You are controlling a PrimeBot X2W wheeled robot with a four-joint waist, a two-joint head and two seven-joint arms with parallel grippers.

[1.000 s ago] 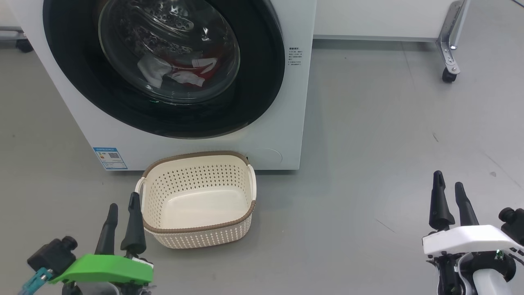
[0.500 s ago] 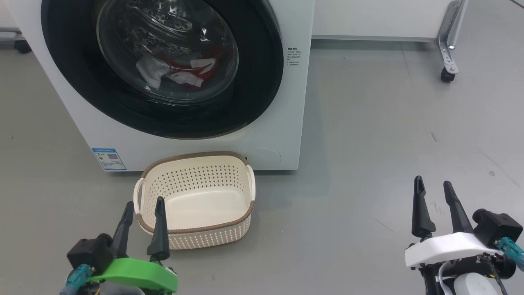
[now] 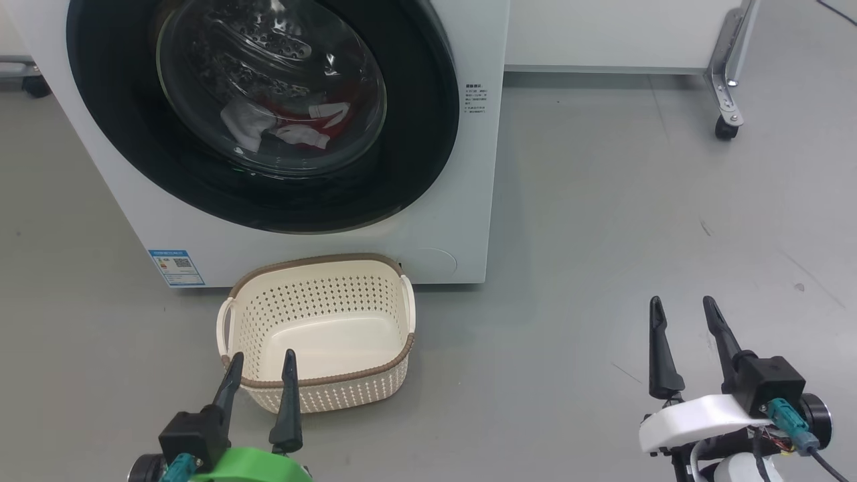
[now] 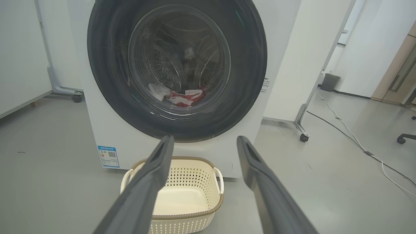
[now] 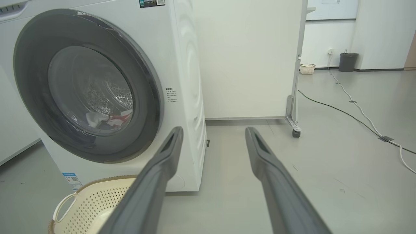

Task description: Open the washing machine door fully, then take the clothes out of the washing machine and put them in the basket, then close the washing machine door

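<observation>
Head view, contents listed from the door outward: washing machine door (image 3: 415, 134), closed flat against the front of the washing machine (image 3: 469, 221), glossy black rim round clear glass; clothes (image 3: 294, 127), red and white, lying low in the drum behind the glass; blue label sticker (image 3: 176, 266), lower left corner of the machine's front; basket (image 3: 335, 378), cream with a brown rim, nothing in it, on the grey floor (image 3: 602, 234) just near of the machine, below the door; left gripper (image 3: 262, 358), at the basket's near side, fingers spread, grasping nothing; right gripper (image 3: 681, 302), well to the right of the basket, above the floor, fingers spread, grasping nothing; white partition panel (image 3: 602, 33), far right of the machine, on a metal leg with a castor (image 3: 723, 127). Right wrist view adds: cables (image 5: 338, 109) trailing across the far floor; dark bin (image 5: 348, 62) against the far wall.
</observation>
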